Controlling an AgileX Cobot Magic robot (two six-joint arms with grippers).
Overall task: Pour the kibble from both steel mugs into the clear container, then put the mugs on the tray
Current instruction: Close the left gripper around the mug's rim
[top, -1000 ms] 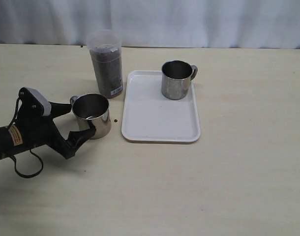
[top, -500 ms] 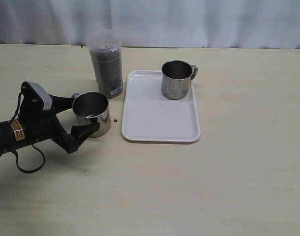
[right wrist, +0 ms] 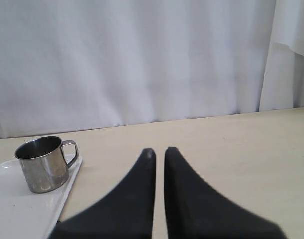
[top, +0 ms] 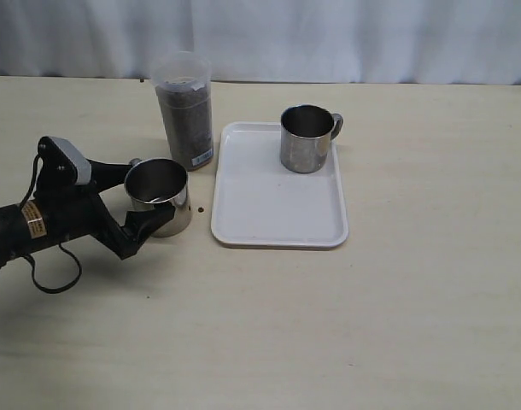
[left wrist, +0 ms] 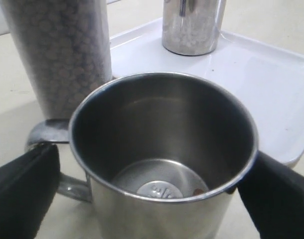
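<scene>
One mug on the tray, the other between the left end effector's open fingers

Exterior view: the left end effector [top: 145, 198] is part open around the left mug [top: 158, 196], a short, round, shiny steel mug with its loop handle toward the arm, near the clear container [top: 184, 111] and a bit off the flat white tray [top: 278, 218]. That container is a tall see-through plastic tube, packed most of the way up with dark brown kibble [top: 185, 124]. The tray mug [top: 306, 138] stands upright at the tray's far end, and a stray pellet [top: 199, 210] lies on the pale counter [top: 414, 299] between the left mug and the tray. Left wrist view: black pads [left wrist: 22, 189] stand open on both sides of the left mug [left wrist: 162, 129], which is bare brushed metal inside with what looks like a lone pellet [left wrist: 197, 192] at the bottom. Right wrist view: the right end effector [right wrist: 158, 154] is closed on nothing, its fingers nearly touching, well away from the tray mug [right wrist: 42, 164].
</scene>
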